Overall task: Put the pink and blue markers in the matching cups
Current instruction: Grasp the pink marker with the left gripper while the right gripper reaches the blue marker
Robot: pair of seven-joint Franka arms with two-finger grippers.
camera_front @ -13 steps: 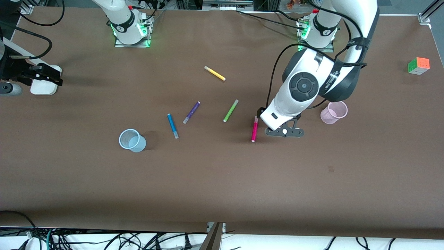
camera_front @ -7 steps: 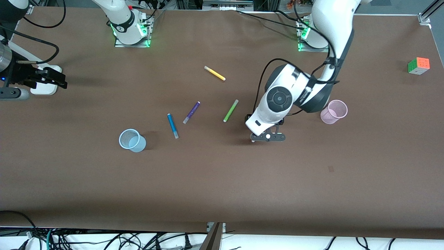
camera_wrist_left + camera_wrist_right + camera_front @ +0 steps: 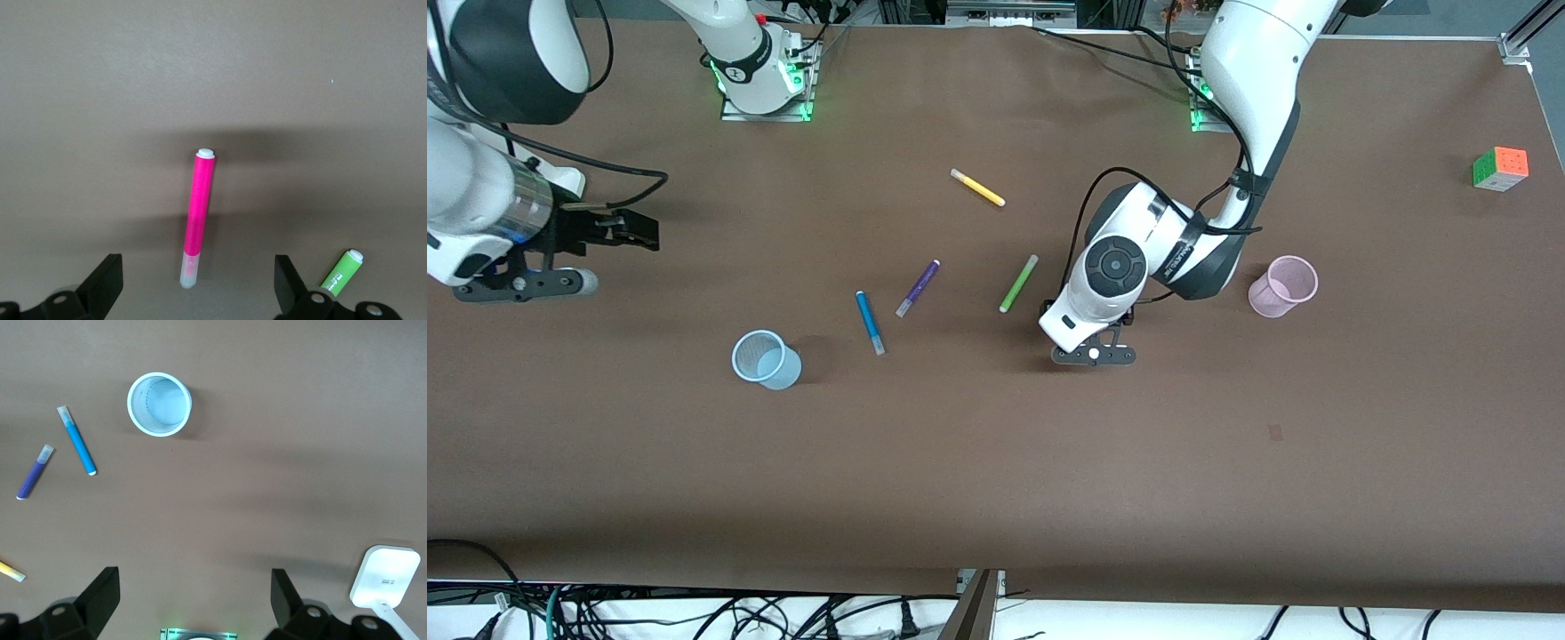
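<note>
left tool (image 3: pixel 193 293) wide over pink marker (image 3: pixel 199 213) lying on desk (image 3: pixel 996 462), pink cup (image 3: pixel 1282 286) nearby, right tool (image 3: pixel 193 607) wide above its end, blue marker (image 3: pixel 870 322) beside blue cup (image 3: pixel 766 359)

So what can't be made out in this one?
- Pink marker: hidden in the front view by the left arm's wrist; only the left wrist view shows it, between the open fingers of the left gripper.
- Green marker: cut off by the edge of the left wrist view, behind a finger.
- Yellow marker: cut off by the edge of the right wrist view.
- Print on the green marker: too small.
</note>
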